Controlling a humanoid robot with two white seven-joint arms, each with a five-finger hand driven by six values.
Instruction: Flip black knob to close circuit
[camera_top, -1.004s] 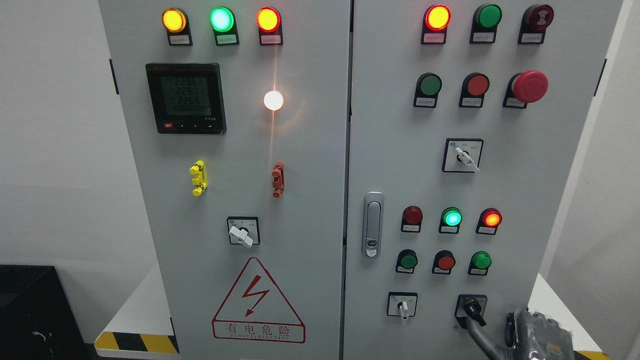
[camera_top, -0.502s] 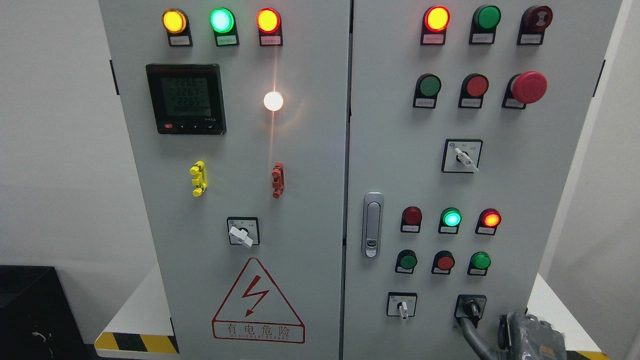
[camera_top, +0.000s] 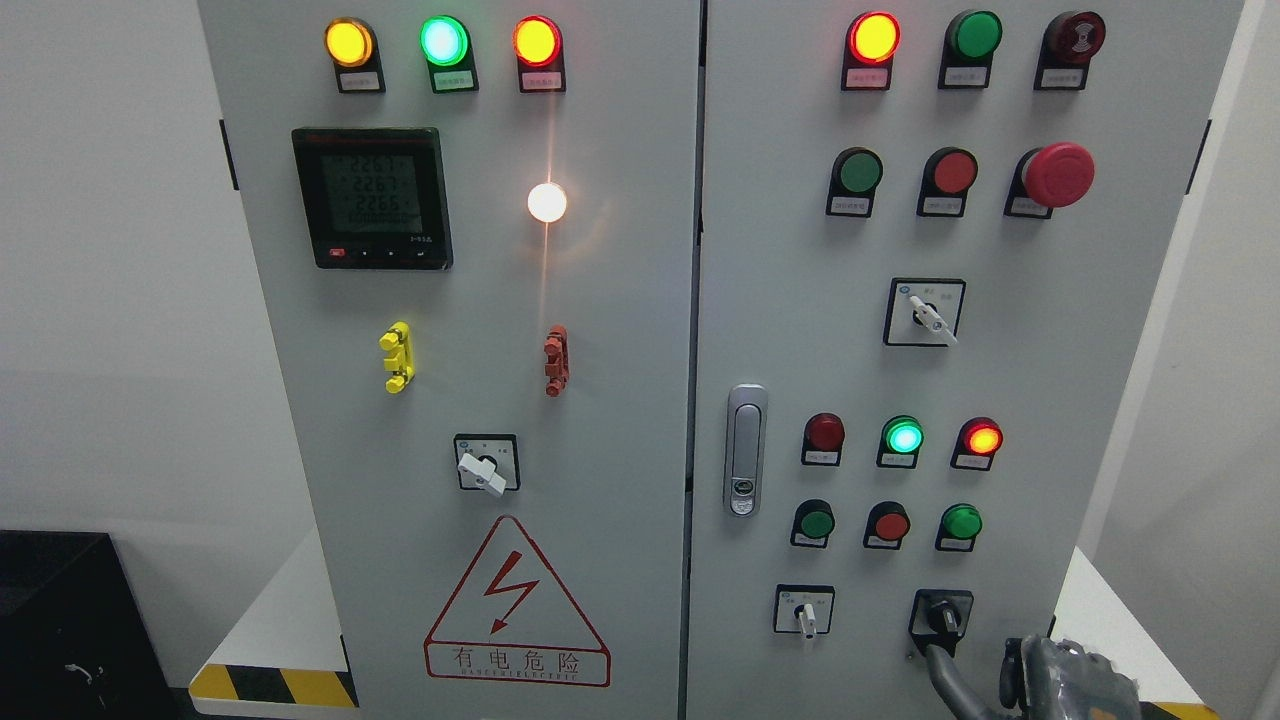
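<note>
Fingers (camera_top: 945, 672) of the right hand (camera_top: 1040, 680) rise from the bottom edge at the lower right; one grey finger reaches up to just under the black knob (camera_top: 942, 617), and whether its tip touches the knob cannot be told. The rest of the hand, a grey wrapped bulk, sits right of and below the knob, mostly cut off by the frame, so how far the fingers are spread cannot be told; nothing is seen gripped in it

The black knob sits in a black-framed square at the bottom right of the grey cabinet (camera_top: 620, 300), on its right door, with its handle pointing down and slightly right. Left of the knob, on the same row, is a small white selector switch (camera_top: 805, 612) in a matching square. Above the knob is a row of three push buttons (camera_top: 888, 523), green, red, green, and above those three indicator lamps (camera_top: 903, 437), the middle one lit green and the right one lit red. Up and to the left of the knob stands the silver door latch (camera_top: 744, 450). Far left of the knob, on the other door, is the red triangular warning sign (camera_top: 515, 605)
</note>
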